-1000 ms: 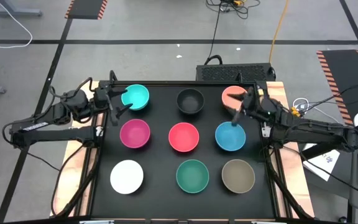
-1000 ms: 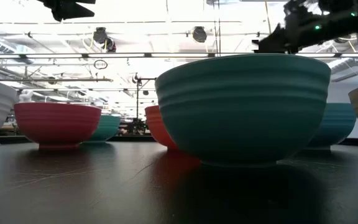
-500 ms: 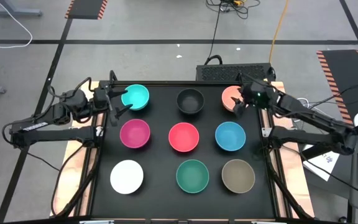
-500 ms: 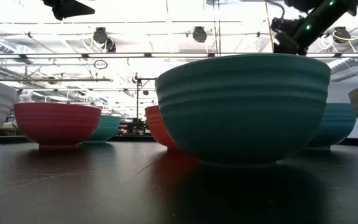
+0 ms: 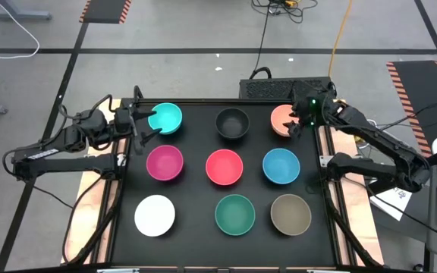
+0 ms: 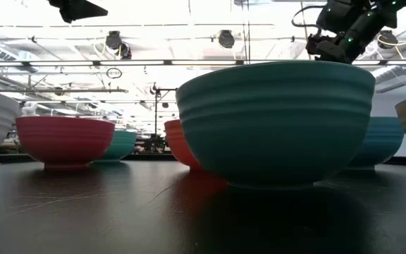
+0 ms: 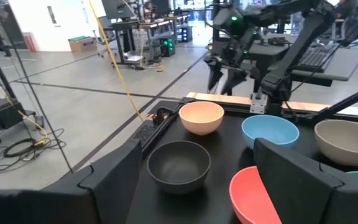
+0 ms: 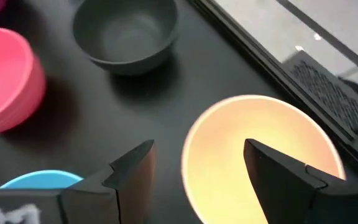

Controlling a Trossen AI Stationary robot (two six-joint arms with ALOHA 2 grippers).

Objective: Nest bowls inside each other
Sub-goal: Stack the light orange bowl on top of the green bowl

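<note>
Nine bowls stand on their bases in three rows on the black table: cyan (image 5: 165, 117), black (image 5: 232, 123), peach (image 5: 283, 118) at the far side; magenta (image 5: 165, 162), red (image 5: 224, 167), blue (image 5: 281, 165) in the middle; white (image 5: 155, 214), green (image 5: 235, 214), taupe (image 5: 290, 214) near. My right gripper (image 5: 292, 127) is open above the peach bowl (image 8: 260, 155), its fingers apart over the bowl's near rim. My left gripper (image 5: 149, 127) is open beside the cyan bowl's left rim, touching nothing.
A raised frame edge (image 5: 326, 163) runs along the table's right side, close to the peach bowl. Wooden boards (image 5: 89, 205) flank the table. In the low view the green bowl (image 6: 277, 120) fills the foreground.
My right gripper has gone from above the blue bowl toward the table's far edge and now stands over the peach bowl. It has moved right in the low view. The bowls have stayed where they were.
</note>
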